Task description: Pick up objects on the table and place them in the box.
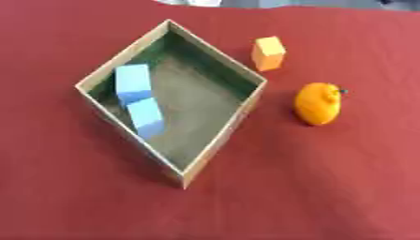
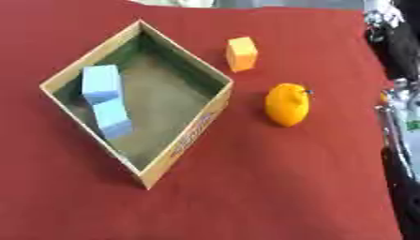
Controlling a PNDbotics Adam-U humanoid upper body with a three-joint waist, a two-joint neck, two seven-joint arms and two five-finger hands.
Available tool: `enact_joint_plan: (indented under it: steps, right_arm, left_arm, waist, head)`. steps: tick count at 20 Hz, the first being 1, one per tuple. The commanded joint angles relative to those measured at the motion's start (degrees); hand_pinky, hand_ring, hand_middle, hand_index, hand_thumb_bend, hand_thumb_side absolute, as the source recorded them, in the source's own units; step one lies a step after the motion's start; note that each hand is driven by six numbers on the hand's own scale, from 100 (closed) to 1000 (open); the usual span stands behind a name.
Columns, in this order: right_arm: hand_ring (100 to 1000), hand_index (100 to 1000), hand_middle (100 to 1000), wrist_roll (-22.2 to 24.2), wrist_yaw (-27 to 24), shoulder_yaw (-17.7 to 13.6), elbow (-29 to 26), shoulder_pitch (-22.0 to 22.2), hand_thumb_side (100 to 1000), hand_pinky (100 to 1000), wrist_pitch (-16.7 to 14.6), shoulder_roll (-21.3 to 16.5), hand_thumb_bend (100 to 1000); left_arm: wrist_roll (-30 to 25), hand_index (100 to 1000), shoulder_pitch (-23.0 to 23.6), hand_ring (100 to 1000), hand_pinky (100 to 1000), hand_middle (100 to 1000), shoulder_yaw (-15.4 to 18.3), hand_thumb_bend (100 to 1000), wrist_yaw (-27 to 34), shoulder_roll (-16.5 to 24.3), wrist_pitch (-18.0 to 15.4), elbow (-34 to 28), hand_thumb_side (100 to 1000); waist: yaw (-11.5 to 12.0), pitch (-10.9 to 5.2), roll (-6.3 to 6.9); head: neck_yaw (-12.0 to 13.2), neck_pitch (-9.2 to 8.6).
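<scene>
An open cardboard box sits turned like a diamond on the red tablecloth, left of centre. Inside it, against its left wall, lie two light blue blocks, one behind the other. Outside, just past the box's right corner, a small orange cube stands on the cloth. An orange fruit with a small dark stem lies to the right of the box. My right arm runs black and silver along the right edge of the right eye view, its hand a dark shape near the upper corner, away from every object. My left hand does not show.
The red cloth covers the whole table. Its right edge shows in the right eye view, close beside my arm. A pale strip lies beyond the far edge.
</scene>
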Motion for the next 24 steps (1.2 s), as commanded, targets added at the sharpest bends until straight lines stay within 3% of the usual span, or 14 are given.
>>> enact_joint_plan:
  steps: [1,5,9,14,18,21,24]
  right_arm:
    - [773,806,608,0.0,-0.3,-0.5,-0.9,-0.7,537,846,-0.2,-0.4,100]
    - [775,808,610,0.1,-0.2,-0.4,-0.9,-0.9,535,845,-0.2,-0.9,100]
    - [793,820,625,0.5,0.7,0.1,-0.9,-0.8,526,843,0.8,-4.5,100]
    - [828,849,674,3.3,5.6,2.4,-0.9,-0.5,495,846,3.4,-15.4,100]
    - [862,884,739,6.9,11.4,4.9,-0.9,-0.2,387,850,6.3,-26.3,100]
    - [873,899,775,10.3,14.9,6.2,-0.9,-0.5,311,846,8.0,-32.4,100]
    - [879,908,795,13.7,17.6,7.9,-0.9,-1.2,298,845,8.1,-37.5,100]
  left_arm:
    - [-0.2,859,-1.5,780,900,712,-0.4,187,0.1,2.6,-0.9,-0.9,747]
    - [-0.4,858,-2.3,779,900,712,-0.7,188,0.5,2.7,-1.1,-0.9,746]
    - [-0.6,858,-2.0,779,901,711,-0.7,185,0.6,2.7,-1.0,-0.9,751]
    - [-0.8,857,-1.2,778,902,710,-0.7,180,0.5,2.8,-0.8,-0.9,758]
    - [-0.9,857,-0.6,779,903,710,-0.8,177,0.3,3.0,-0.7,-0.9,761]
    - [-1.0,857,-0.5,779,904,710,-0.9,176,0.3,2.9,-0.5,-0.9,763]
    - [-1.2,857,-0.3,779,904,710,-1.0,175,0.2,2.8,-0.5,-0.9,764]
  waist:
    - [-0.2,-0.88,-0.7]
    - [-0.2,-0.84,-0.82]
    - [-0.1,-0.86,-0.96]
    - [0.1,-0.97,-1.27]
    - [0.1,-1.08,-1.45]
    - [0.1,-1.09,-1.48]
    - [0.4,-1.03,-1.42]
  head:
    - [0.2,-0.7]
    - [0.1,-0.7]
    - [0.2,-0.43]
    - [0.5,-0.05]
    - [0.4,0.12]
    - [0.3,0.1]
    - [0.3,0.17]
